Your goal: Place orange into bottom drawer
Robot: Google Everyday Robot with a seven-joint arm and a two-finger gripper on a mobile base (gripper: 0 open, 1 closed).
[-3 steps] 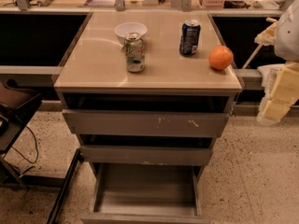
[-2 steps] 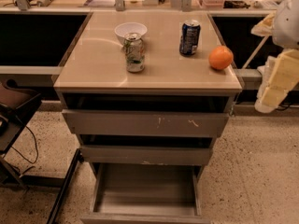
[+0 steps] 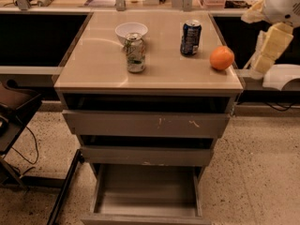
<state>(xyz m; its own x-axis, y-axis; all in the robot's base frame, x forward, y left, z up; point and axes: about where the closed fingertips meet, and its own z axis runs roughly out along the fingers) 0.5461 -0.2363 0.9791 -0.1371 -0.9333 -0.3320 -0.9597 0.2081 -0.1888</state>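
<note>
The gripper (image 3: 271, 45) hung right of the cabinet top (image 3: 159, 76), apart from the orange (image 3: 221, 58), open and empty; the bottom drawer (image 3: 146, 193) stood open.

My tool (image 3: 271, 46) hangs off the right edge of the worktop (image 3: 93, 64), near the orange (image 3: 221, 58), and I see a clear gap between them. The blue can (image 3: 191, 38) stands close on the fruit's left. The bottom drawer (image 3: 147, 193) is pulled out; the middle drawer (image 3: 145, 156) overhangs its rear.
</note>
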